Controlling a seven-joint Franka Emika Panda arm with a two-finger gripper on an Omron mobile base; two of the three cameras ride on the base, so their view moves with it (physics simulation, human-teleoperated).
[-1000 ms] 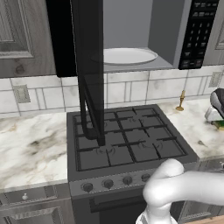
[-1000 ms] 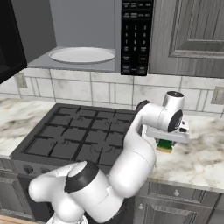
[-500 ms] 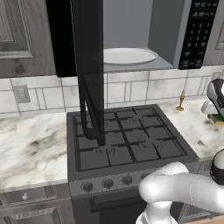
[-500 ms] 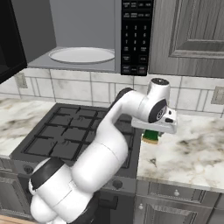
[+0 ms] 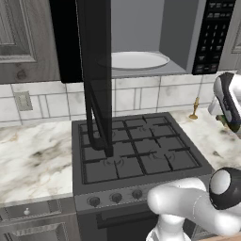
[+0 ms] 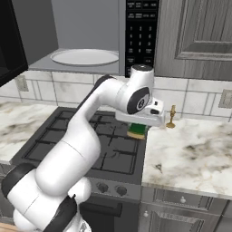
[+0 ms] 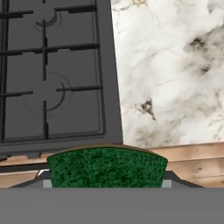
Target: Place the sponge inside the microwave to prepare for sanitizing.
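My gripper point(image 6: 137, 128) is shut on the sponge point(image 6: 137, 132), which hangs under the hand above the stove's right edge. In the hand view the sponge's dark green top point(image 7: 107, 168) fills the gap between my fingers, with the stove and marble counter far below. The microwave point(image 6: 141, 31) is mounted above the stove with its dark door point(image 5: 96, 70) swung wide open. Its grey interior holds a white turntable plate point(image 5: 136, 60), also visible as the plate point(image 6: 84, 56) from the right. My hand is below and to the right of the microwave opening.
A black gas stove point(image 5: 136, 150) sits under the microwave, flanked by marble counters point(image 7: 175, 65). A slim brass stand point(image 6: 171, 118) rises by the backsplash just right of the hand. Grey cabinets point(image 6: 199, 36) hang on the microwave's right.
The arm has carried the sponge leftward from over the right counter to the stove's right edge and lifted it slightly. The jaws have kept their grip.
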